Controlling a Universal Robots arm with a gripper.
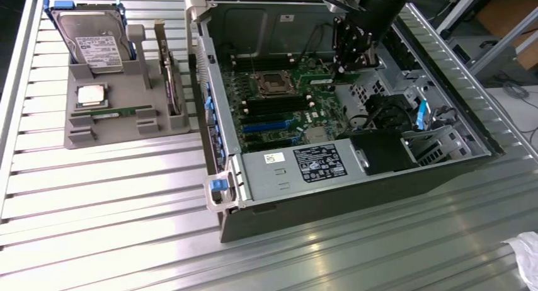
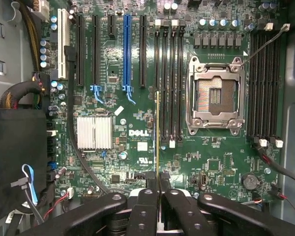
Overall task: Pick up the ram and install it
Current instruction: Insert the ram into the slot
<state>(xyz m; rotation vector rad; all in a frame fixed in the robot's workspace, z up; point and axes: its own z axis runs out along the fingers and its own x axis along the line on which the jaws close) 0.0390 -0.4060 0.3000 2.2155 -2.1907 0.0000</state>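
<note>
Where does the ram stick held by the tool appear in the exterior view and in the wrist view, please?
Exterior view: the ram hangs under the tool inside the open computer case, beside the processor socket.
Wrist view: the ram is seen edge-on, a thin line rising from the tool over the motherboard.
Shared landmark: the processor socket.

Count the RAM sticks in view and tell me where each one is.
2. One ram is clamped in the gripper over the motherboard. A second stick lies in the gray tray outside the case. Others may be hidden.
</note>
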